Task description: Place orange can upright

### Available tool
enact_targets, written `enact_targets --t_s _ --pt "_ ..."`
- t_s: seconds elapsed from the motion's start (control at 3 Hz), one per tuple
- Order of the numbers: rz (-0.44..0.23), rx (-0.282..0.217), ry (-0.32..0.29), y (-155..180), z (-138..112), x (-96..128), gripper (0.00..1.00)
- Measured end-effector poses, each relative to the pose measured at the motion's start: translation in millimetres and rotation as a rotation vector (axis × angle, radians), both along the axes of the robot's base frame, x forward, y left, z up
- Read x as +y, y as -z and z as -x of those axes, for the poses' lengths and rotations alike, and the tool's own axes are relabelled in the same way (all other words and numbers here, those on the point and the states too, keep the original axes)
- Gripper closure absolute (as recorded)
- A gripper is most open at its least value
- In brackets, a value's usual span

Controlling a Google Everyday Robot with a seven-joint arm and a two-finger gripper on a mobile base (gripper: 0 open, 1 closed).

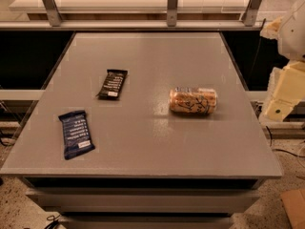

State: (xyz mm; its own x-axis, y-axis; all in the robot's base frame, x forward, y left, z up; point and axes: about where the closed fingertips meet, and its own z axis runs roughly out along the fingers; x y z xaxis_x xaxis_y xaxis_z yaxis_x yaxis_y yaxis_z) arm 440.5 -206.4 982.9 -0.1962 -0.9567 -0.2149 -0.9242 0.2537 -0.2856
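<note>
The orange can point(193, 101) lies on its side right of the middle of the grey table point(157, 147). It is pale orange-tan with dark lettering, and its long axis runs left to right. My gripper point(282, 95) shows as cream-white parts of the arm at the right edge of the view. It is beyond the table's right edge, well apart from the can and well above table height. It holds nothing that I can see.
A black snack bar point(113, 83) lies left of the can. A dark blue snack bar point(76, 133) lies near the front left corner. A metal rail with posts point(172, 6) runs behind the table. A cardboard piece point(294, 205) lies on the floor at the lower right.
</note>
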Motion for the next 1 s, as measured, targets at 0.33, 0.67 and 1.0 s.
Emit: enact_targets --t_s 0.33,0.67,1.0 --pt "0.005 0.012 -0.063 9 -8 22 0.0" --pt "0.02 0.025 -0.13 23 -21 50 0.0" --pt "0.05 0.046 -0.187 45 -38 74 0.0"
